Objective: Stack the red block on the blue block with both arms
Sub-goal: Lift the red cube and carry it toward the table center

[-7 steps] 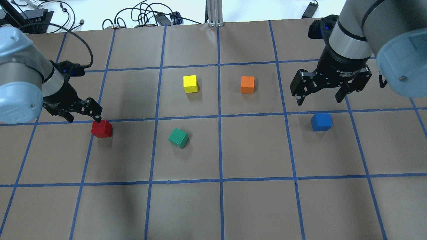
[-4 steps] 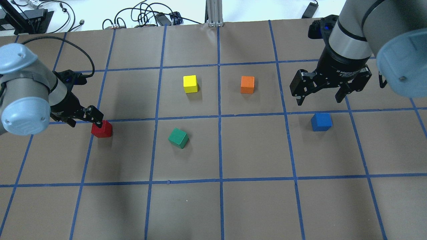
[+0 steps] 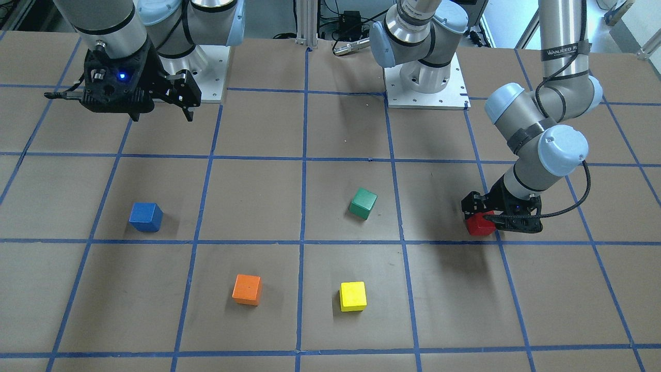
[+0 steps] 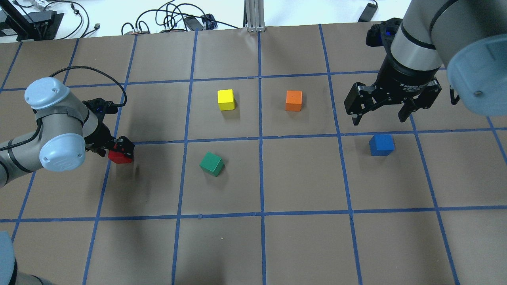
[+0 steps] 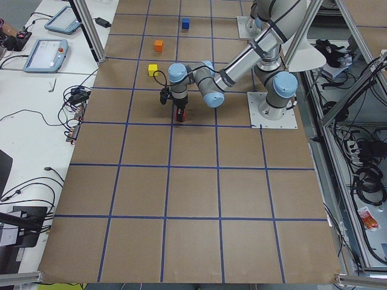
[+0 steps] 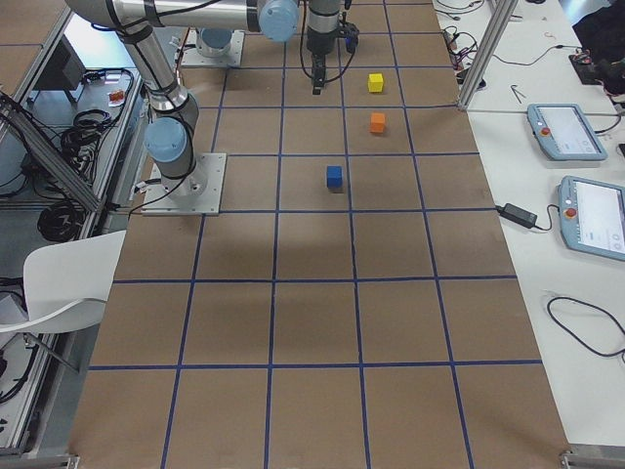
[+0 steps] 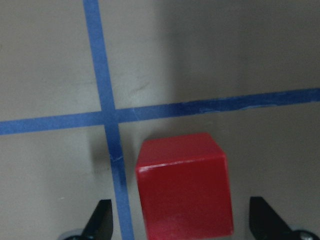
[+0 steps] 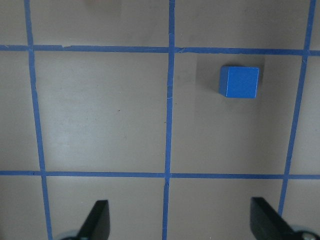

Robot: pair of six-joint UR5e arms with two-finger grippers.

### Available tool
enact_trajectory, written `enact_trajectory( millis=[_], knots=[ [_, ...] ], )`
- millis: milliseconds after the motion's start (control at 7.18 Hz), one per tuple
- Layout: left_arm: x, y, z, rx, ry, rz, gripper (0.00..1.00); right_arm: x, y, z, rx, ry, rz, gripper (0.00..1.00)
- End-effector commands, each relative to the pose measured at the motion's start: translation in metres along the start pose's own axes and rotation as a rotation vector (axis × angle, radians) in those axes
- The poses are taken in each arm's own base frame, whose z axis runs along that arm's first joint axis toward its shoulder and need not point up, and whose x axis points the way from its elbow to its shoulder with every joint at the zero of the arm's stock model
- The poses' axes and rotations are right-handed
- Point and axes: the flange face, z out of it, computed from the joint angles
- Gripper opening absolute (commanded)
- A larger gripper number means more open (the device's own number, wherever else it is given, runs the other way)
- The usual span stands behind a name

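Overhead exterior view shows the clearest change. A second ago the left gripper (image 4: 118, 149), a black two-finger tool on the silver-grey jointed left arm, hung higher and off toward the table's left edge from the red block (image 4: 120, 157), a small solid cube with matte red faces. Now it has come down so that its fingers stand on either side of that cube. The block itself has not shifted. It sits on the brown paper-covered table (image 4: 301, 178), just beside a crossing of blue tape lines in the robot's left half. In the left wrist view the fingers (image 7: 102, 222) are spread, with a strip of table showing between each one and the cube's sides, so the jaws are unclenched and nothing is gripped yet. The right gripper (image 4: 379, 118), of the same black make, has stayed where it was: raised, spread wide and holding nothing, just beyond the blue block (image 4: 381, 145). That block, a small solid matte blue cube, rests alone, well apart from the red one. The green cube (image 4: 212, 164), yellow cube (image 4: 225, 99) and orange cube (image 4: 293, 100) lie untouched between them. I judge the approach finished and the pick about to begin. Closing squarely on the red block comes next, and the lift, the carry across and the stacking are all yet to do.
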Motion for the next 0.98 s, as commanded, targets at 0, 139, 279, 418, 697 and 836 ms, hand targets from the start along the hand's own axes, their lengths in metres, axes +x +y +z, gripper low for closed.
enact_trajectory(
  millis=[0,139,279,418,697,836],
  knots=[
    [-0.003,-0.012,-0.011,0.029,-0.02,0.013,0.0,-0.001,0.0,0.0,0.0,0.0,0.005,1.0],
    [0.004,-0.009,-0.025,0.039,-0.029,0.022,0.0,0.0,0.0,0.0,-0.001,0.0,0.004,1.0],
    [0.01,-0.003,-0.04,0.019,-0.015,0.026,0.0,0.0,0.0,0.0,-0.001,0.0,0.004,1.0],
    [0.026,-0.004,-0.056,0.036,-0.019,0.037,0.0,0.0,0.0,0.0,-0.003,0.0,0.004,1.0],
    [0.106,-0.028,-0.093,0.036,-0.016,0.009,0.0,0.0,0.0,0.0,-0.003,0.0,0.005,1.0],
    [0.157,-0.048,-0.124,0.009,-0.006,-0.061,0.0,-0.001,0.0,0.0,-0.003,0.0,0.004,1.0]
  ],
)
